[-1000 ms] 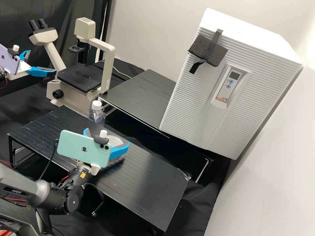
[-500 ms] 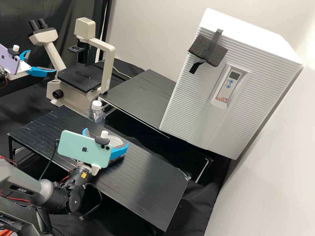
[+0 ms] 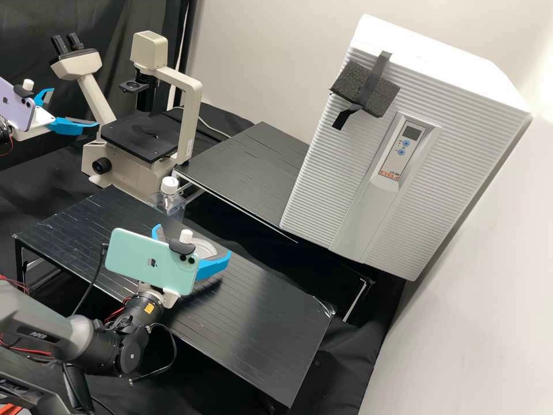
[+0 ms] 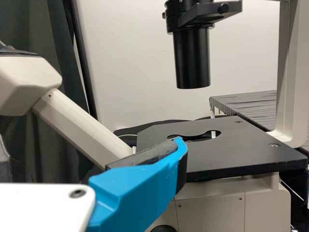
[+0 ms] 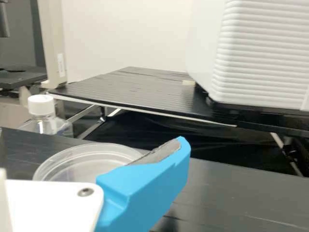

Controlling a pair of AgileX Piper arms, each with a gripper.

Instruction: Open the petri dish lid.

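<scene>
In the high view, the clear round petri dish [image 3: 206,248] lies on the front black table, partly behind my right gripper [image 3: 193,241], whose spread fingers stand on either side of it. From the right wrist, one finger of my right gripper [image 5: 177,149] overlaps the edge of the dish [image 5: 79,164]; whether they touch, and how the lid sits, I cannot tell. My left gripper [image 3: 69,107] stands open at the far left, near the microscope. The left wrist view has a finger of my left gripper [image 4: 177,151] in front of the microscope stage.
Behind the front table [image 3: 265,314] stand a white-capped clear bottle [image 3: 169,199] and a beige microscope [image 3: 187,121]. A second black table [image 3: 242,173] carries a big white ribbed incubator [image 3: 461,132] at the right.
My right gripper has shifted slightly rightward in the high view, after a tiny drift the other way. The left gripper and the dish look unmoved.
</scene>
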